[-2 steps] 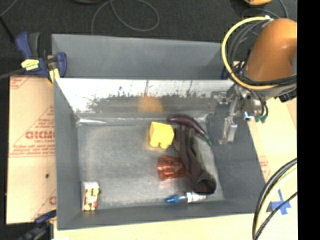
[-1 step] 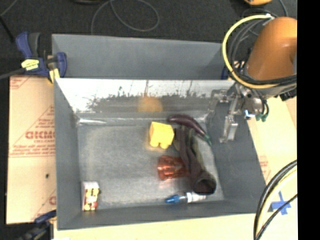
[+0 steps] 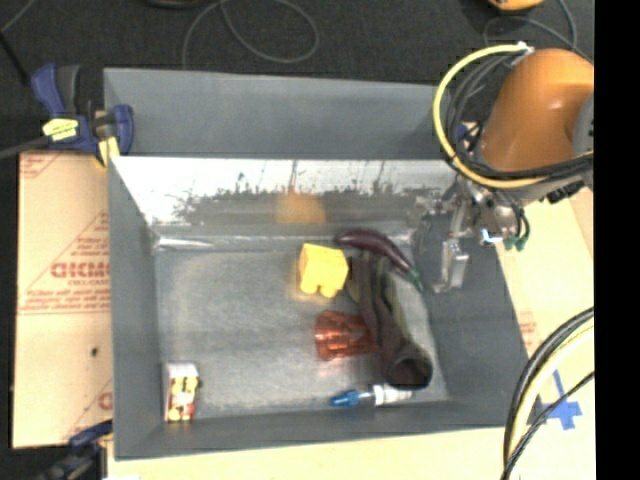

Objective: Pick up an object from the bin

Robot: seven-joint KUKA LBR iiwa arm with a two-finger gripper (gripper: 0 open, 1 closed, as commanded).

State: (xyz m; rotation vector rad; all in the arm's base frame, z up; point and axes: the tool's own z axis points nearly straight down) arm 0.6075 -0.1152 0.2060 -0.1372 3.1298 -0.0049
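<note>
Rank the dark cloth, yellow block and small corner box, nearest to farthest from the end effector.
1. Nearest: dark cloth, just left of the end effector.
2. Next: yellow block, further left, central.
3. Farthest: small box, bottom-left corner.

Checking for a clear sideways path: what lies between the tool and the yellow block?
In the camera view, the upper end of a long dark purple thing lies between the tool and the yellow block.
</note>
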